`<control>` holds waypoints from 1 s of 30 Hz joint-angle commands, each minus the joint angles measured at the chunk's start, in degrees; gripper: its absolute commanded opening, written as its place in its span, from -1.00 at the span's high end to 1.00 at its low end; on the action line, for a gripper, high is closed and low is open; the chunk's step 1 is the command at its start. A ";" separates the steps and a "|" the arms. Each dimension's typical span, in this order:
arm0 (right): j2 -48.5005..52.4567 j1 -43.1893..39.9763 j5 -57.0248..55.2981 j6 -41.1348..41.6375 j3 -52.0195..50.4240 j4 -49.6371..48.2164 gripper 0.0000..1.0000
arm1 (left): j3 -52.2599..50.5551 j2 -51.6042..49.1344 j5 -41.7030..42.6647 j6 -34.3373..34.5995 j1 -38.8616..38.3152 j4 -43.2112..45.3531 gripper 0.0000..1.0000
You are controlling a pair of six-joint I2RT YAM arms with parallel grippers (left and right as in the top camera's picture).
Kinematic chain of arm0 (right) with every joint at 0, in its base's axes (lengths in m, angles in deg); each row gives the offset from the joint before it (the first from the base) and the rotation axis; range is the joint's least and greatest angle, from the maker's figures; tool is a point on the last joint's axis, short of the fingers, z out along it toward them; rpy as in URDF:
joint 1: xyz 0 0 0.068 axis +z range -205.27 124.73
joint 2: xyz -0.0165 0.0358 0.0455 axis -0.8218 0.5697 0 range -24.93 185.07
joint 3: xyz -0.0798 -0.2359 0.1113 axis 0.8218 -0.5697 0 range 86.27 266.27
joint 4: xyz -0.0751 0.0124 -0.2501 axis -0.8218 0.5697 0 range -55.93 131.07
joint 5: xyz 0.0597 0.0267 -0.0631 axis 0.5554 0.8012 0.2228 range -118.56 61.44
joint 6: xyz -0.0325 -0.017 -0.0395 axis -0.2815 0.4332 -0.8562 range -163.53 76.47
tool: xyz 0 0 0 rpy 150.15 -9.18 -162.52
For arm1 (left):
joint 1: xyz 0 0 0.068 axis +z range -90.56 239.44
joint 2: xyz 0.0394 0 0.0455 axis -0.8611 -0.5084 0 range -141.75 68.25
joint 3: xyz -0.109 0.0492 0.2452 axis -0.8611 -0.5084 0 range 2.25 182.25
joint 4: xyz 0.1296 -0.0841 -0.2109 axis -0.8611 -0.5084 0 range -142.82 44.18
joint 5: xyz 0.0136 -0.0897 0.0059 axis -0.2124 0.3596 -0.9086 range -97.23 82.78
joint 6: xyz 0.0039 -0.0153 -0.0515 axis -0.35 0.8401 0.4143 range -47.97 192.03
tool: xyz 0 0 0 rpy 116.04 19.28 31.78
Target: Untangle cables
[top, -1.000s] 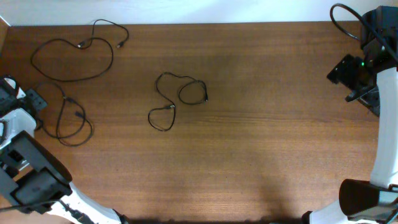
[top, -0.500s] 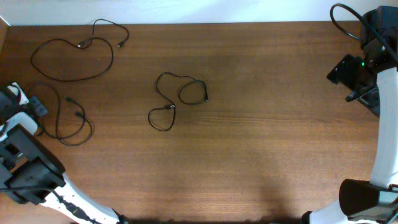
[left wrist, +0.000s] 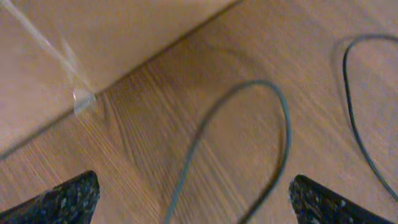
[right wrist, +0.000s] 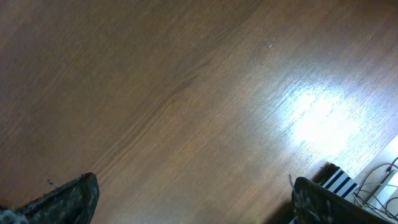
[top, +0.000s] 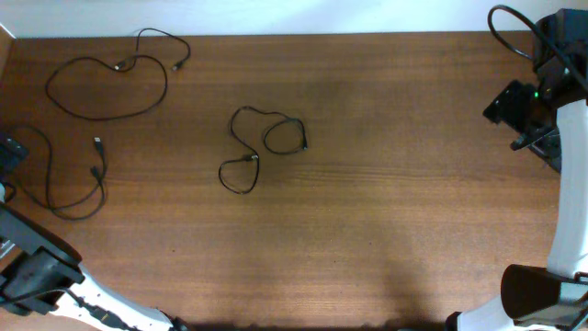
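Note:
Three thin black cables lie apart on the wooden table. One is a wide loop at the back left [top: 101, 119], one a small curled cable in the middle [top: 254, 159], and one a loose loop at the far left [top: 48, 175]. My left gripper [top: 9, 152] sits at the table's left edge, by that last cable. In the left wrist view it is open [left wrist: 193, 202], and the cable's loop [left wrist: 283, 118] lies on the wood between its fingertips, untouched. My right gripper [top: 514, 106] hovers at the back right, open [right wrist: 196, 199] over bare wood.
The table's left edge [left wrist: 143, 65] runs diagonally close to my left gripper, with a bit of clear tape [left wrist: 81, 102] on it. A second strand of cable [left wrist: 351, 112] curves at the right of that view. A striped object and wires [right wrist: 339, 180] sit past the right edge.
My left gripper pulled the far-left cable toward the table's left edge, shut, then opened and let it go. The cable now lies as a wider loop further left. The right arm stayed still.

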 commanded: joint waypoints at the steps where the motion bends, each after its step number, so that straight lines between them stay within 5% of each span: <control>1: 0.11 -0.17 -0.07 0.22 -0.04 0.11 -0.97 | 0.35 -0.74 1.25 0.50 -0.15 -6.47 -0.98; 14: 0.11 -0.17 -0.07 0.22 -0.04 0.11 -0.97 | -1.01 5.29 1.73 2.80 -0.22 -37.20 -0.98; 17: 0.11 -0.17 -0.07 0.20 -0.04 0.11 -0.97 | -4.28 5.27 -1.81 5.18 -0.26 -37.99 -0.57; 23: 0.11 -0.17 -0.07 0.22 -0.04 0.11 -0.97 | -10.01 5.27 -4.96 11.23 -0.26 -31.78 -0.57; 26: 0.11 -0.17 -0.07 0.22 -0.04 0.11 -0.97 | -10.01 5.25 -4.44 11.28 -0.26 -28.96 -0.22; 30: 0.11 -0.17 -0.07 0.22 -0.04 0.11 -0.97 | -10.05 5.07 0.92 15.47 -0.26 -26.58 -0.07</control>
